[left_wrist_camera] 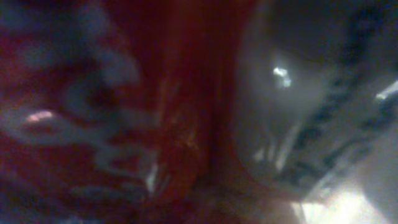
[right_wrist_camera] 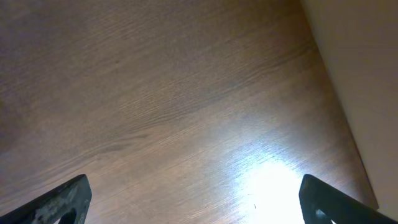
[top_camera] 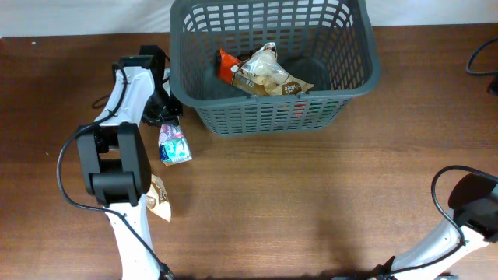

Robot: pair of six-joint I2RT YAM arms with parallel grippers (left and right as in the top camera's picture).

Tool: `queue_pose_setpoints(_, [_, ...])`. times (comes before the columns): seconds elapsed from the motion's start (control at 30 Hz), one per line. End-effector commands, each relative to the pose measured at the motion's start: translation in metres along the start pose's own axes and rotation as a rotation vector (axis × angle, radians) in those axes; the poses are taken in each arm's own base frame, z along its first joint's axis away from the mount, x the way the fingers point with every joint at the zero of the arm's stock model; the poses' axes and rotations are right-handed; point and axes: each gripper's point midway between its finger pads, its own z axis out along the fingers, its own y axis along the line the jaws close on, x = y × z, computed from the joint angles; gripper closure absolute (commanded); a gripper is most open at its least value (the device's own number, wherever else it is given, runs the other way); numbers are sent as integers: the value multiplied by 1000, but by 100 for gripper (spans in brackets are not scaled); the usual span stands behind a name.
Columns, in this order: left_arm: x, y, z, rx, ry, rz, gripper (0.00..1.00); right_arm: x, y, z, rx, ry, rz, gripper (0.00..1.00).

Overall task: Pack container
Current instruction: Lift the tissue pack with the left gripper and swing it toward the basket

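Because the left wrist view is only a close blur of deep red and grey, I cannot tell how far my left hand (top_camera: 166, 111) is open, or whether it grips anything. From overhead, that hand sits low at the end of the white and black left arm, just beside the outer left wall of the basket. A small teal, white and pink foil packet (top_camera: 174, 145) shows against the brown wooden surface (top_camera: 311, 202) with its upper end right at the hand's dark tip. I cannot tell if they touch.

Nearer the arm's base, a small brown and white snack packet (top_camera: 159, 198) lies flat, partly hidden under the arm.

The large dark grey plastic basket with slotted sides (top_camera: 272, 98) stands upright at the far middle of the surface. Inside it, a clear bag of pale snacks with a brown label (top_camera: 268, 74) rests on the floor, and an orange-red packet (top_camera: 226, 64) lies touching its left end.

My right hand (right_wrist_camera: 199, 208) is well apart from all this, out of the overhead view, past its right edge. Its two dark fingertips are spread wide, with nothing between them but bare wood.
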Motion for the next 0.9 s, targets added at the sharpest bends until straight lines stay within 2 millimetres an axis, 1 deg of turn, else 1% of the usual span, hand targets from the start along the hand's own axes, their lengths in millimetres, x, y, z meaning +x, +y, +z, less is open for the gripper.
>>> queue_pose_setpoints(0.0, [-11, 19, -4, -15, -18, -98, 98, 0, 2, 3, -10, 6, 5, 1])
queue_pose_setpoints(0.1, [-25, 42, -29, -2, -66, -228, 98, 0, 2, 3, -10, 6, 5, 1])
queue_pose_setpoints(0.17, [-34, 56, -47, 21, -101, -273, 98, 0, 2, 3, -10, 6, 5, 1])
queue_pose_setpoints(0.27, [-47, 74, -84, 71, -174, -320, 98, 0, 2, 3, -10, 6, 5, 1])
queue_pose_setpoints(0.33, [-55, 84, -118, 111, -248, -341, 98, 0, 2, 3, -10, 6, 5, 1])
queue_pose_setpoints(0.4, [-63, 88, -154, 147, -335, -315, 98, 0, 2, 3, -10, 6, 5, 1])
queue_pose_setpoints(0.47, [-70, 89, -202, 163, -459, -290, 99, 0, 2, 3, -10, 6, 5, 1])
queue_pose_setpoints(0.53, [-72, 86, -248, 167, -578, -259, 98, 0, 2, 3, -10, 6, 5, 1])
queue_pose_setpoints(0.57, [-70, 80, -278, 174, -652, -229, 98, 0, 2, 3, -10, 6, 5, 1])
queue_pose_setpoints(0.63, [-64, 64, -323, 194, -765, -133, 98, 0, 2, 3, -10, 6, 5, 1])
queue_pose_setpoints(0.67, [-59, 51, -348, 207, -830, -58, 98, 0, 2, 3, -10, 6, 5, 1])
queue_pose_setpoints(0.7, [-52, 36, -373, 222, -896, 30, 98, 0, 2, 3, -10, 6, 5, 1])
queue_pose_setpoints(0.77, [-35, 4, -415, 248, -1010, 208, 98, 0, 2, 3, -10, 6, 5, 1])
queue_pose_setpoints(0.87, [-5, -44, -466, 287, -1157, 415, 98, 0, 2, 3, -10, 6, 5, 1])
